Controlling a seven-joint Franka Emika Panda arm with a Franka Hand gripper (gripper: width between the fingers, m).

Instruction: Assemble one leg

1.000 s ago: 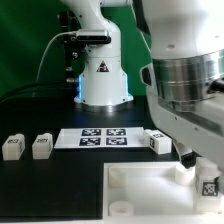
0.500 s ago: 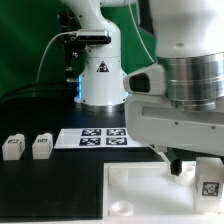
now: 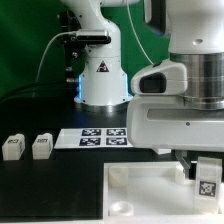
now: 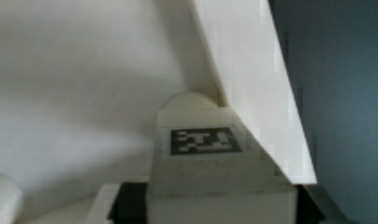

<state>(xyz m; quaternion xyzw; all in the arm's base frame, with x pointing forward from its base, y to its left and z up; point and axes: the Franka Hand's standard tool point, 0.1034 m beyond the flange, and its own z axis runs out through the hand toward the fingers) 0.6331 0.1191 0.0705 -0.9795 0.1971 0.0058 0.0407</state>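
Note:
My gripper (image 3: 203,172) is closing on a leg (image 3: 207,183), a small white block with a black-and-white tag, over the far right part of the large white square panel (image 3: 140,185). In the wrist view the leg (image 4: 207,150) stands between my dark fingers (image 4: 129,203), its tip near the panel's raised edge (image 4: 239,70). Two more legs (image 3: 12,148) (image 3: 42,147) lie at the exterior view's left on the black table.
The marker board (image 3: 93,136) lies flat behind the panel, in front of the arm's white base (image 3: 103,75). A round socket (image 3: 120,207) shows at the panel's near left corner. My arm's bulk covers the exterior view's right.
The gripper is closing on the leg over the panel's right part. The leg once seen by the marker board is now hidden.

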